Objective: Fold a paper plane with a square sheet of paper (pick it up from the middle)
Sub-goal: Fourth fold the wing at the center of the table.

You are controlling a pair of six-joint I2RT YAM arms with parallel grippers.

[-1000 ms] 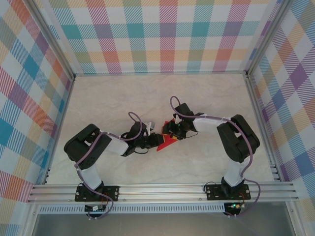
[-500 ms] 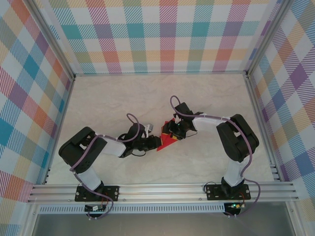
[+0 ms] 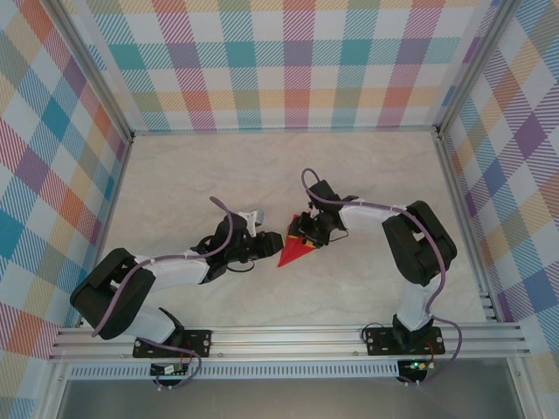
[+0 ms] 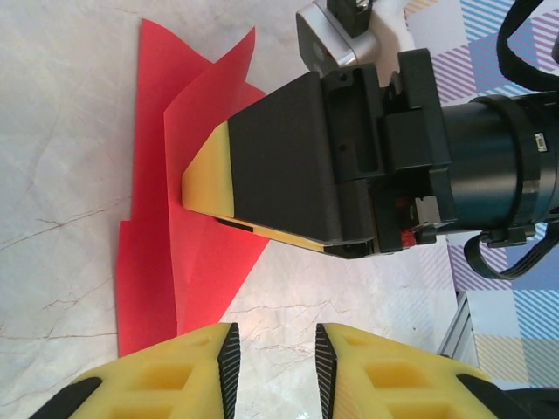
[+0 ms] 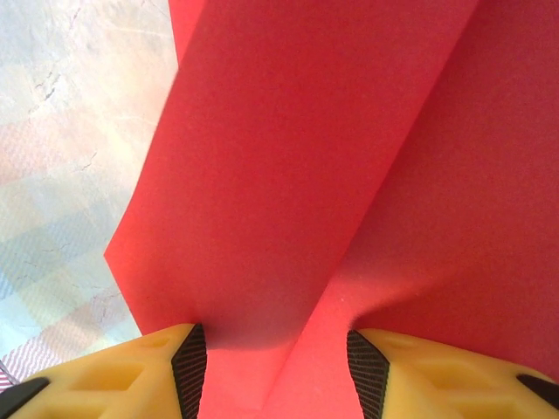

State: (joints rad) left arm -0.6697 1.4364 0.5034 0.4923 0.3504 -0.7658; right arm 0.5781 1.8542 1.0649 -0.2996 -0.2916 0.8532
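Step in hand, as I read it: setting a crease on the half-made dart.

- Right claw [image 3: 305, 236]: spread, both tips down on the paper plane [image 3: 293, 253], straddling a raised fold line. Red paper fills the gap between its pads. It looks like pinning, not pinching.
- Left claw [image 4: 276, 345]: spread too, with only bare table [image 4: 61, 175] between its fingers. The paper is just ahead of its tips, apart from them.

How to do it well:
- Treat the right claw as your anchor. If it lifts, the thin sheet will likely slide.
- Bring the left claw in low onto the loose flap nearest it, then stroke along the fold line, away from the anchor.
- Pushing across the fold would probably buckle the paper; the layers on the left claw's side do not look fully flat.

Orientation:
- The plane lies on the table, its wide end under the right claw.
- The long axis runs diagonally out from that claw.
- The sharp tip points toward the near edge, ending just beside the left claw's tips.
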